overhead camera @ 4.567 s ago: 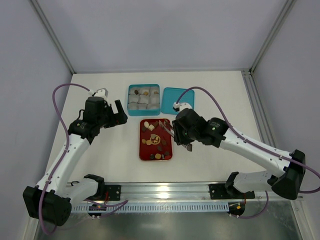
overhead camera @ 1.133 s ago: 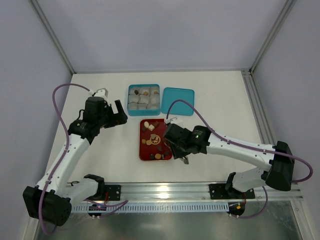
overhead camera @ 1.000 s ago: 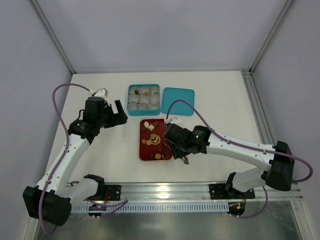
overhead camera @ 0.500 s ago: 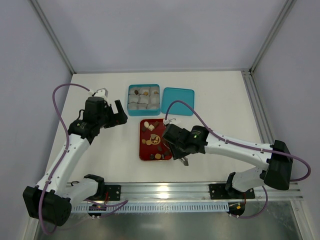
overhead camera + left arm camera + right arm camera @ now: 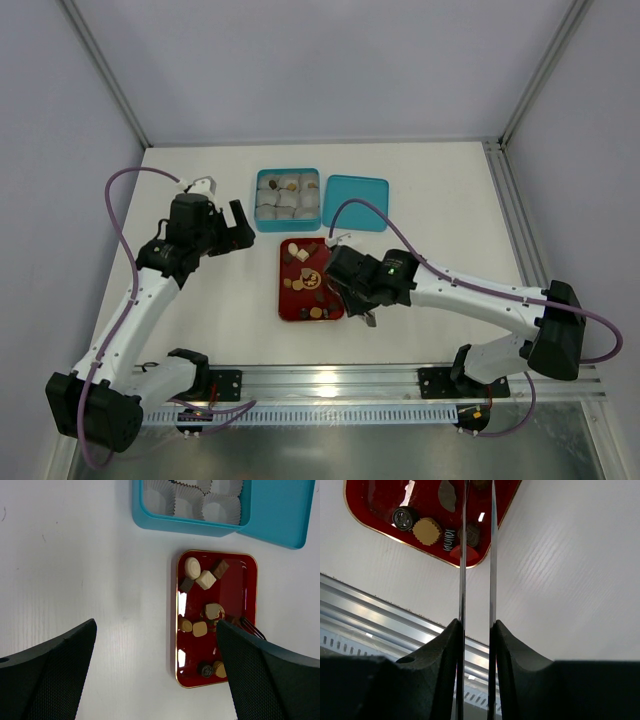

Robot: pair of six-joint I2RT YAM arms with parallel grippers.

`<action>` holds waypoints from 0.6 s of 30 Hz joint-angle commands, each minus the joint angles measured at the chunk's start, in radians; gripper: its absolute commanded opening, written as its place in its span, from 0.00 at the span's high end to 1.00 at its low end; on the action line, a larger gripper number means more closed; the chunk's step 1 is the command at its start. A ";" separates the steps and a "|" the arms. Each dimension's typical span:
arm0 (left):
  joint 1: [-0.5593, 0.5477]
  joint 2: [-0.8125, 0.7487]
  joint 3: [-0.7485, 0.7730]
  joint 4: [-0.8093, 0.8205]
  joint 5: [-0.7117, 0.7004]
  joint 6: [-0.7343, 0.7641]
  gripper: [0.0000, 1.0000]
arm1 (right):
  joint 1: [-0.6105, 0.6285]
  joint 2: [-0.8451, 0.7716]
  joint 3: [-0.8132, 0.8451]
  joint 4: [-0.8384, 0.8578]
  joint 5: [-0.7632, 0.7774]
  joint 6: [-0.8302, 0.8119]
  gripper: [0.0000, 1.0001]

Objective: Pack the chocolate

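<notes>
My right end effector hangs over the tray of chocolate — narrowly apart, grip unclear — my left end effector gapes wide.

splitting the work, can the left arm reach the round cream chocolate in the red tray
Likely yes: the left gripper hovers open beside the red tray; the right gripper is clear of the round cream chocolate.

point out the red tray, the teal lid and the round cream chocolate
red tray (image 5: pixel 235 595), left wrist view, bare red floor right of the sweets
teal lid (image 5: pixel 355 188), top external view, middle of its surface
round cream chocolate (image 5: pixel 192 566), left wrist view, centre of its top
</notes>
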 commanded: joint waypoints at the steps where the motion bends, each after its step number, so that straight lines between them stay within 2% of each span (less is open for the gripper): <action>1: 0.008 -0.018 -0.008 0.009 0.003 0.001 0.00 | -0.011 -0.004 0.063 -0.001 0.034 -0.022 0.69; 18: 0.008 -0.017 -0.008 0.007 0.002 0.001 0.00 | -0.074 -0.017 0.151 0.040 0.048 -0.070 0.69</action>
